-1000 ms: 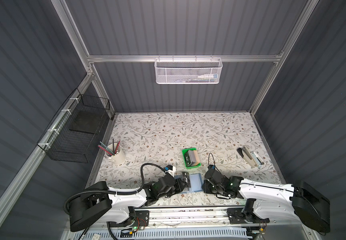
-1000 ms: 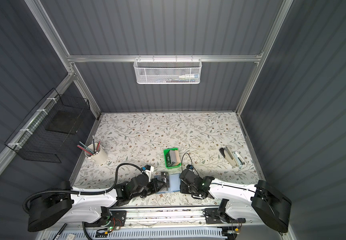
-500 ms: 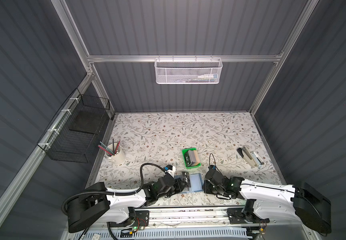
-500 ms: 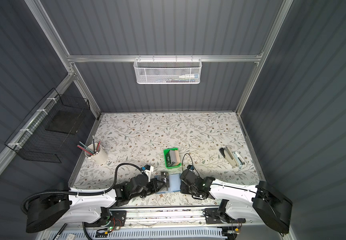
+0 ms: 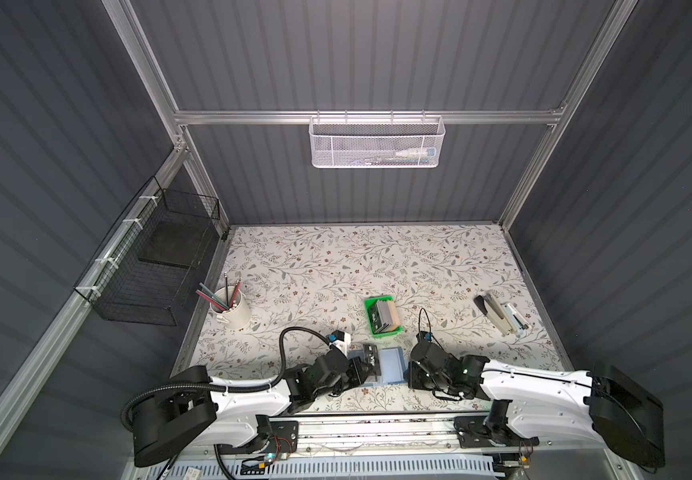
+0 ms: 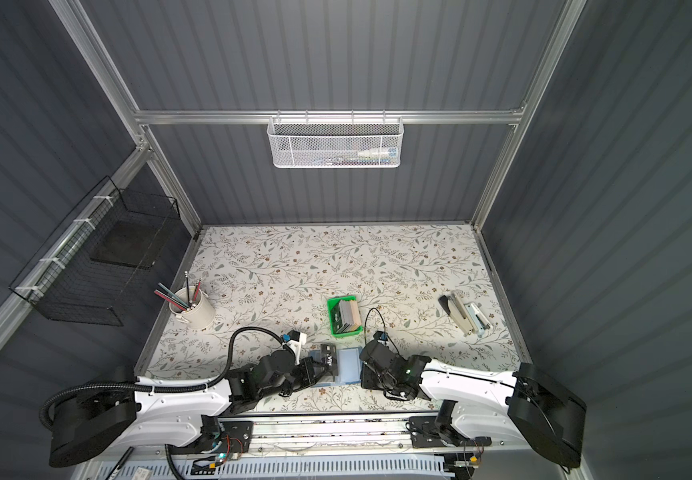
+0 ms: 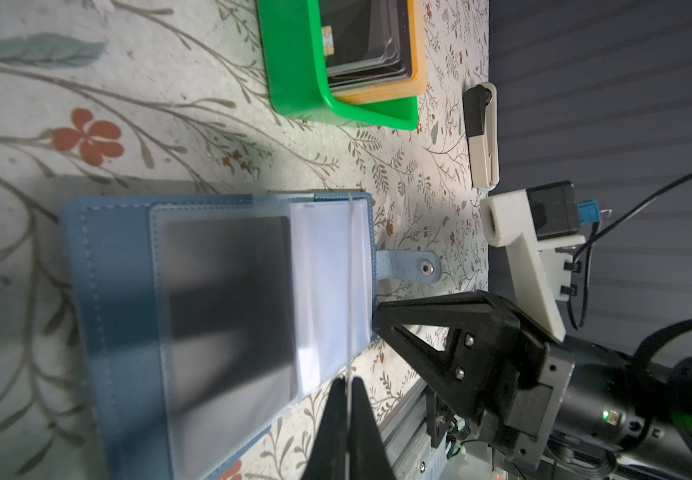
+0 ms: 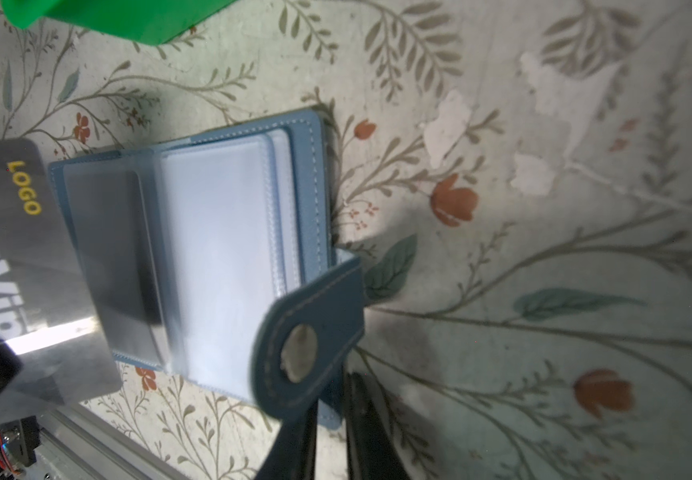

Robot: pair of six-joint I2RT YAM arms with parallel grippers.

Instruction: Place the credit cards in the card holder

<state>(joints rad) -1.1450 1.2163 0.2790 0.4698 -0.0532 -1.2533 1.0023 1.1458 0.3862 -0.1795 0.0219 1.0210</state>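
Left fingers are clamped on one edge of a thin dark plastic credit card with white "VIP" lettering, carrying it tilted over the left half of the flat blue leather-like book-style card holder. The holder lies open on the floral-patterned bench between the two arms. Right fingers are nearly closed and seem to pinch the holder's outer cover edge beside the small snap tab, pinning it in place. The other cards stand stacked in a small green plastic tray just beyond the holder. The held card looks light, stiff and slick, so a grip at one end leaves the free end to lead into a pocket, though it could pivot or slide if it snags. The clear plastic sleeves look limp and likely cling shut. The holder itself is light and would probably skid unless held by its stitched cover rather than by the sleeves.
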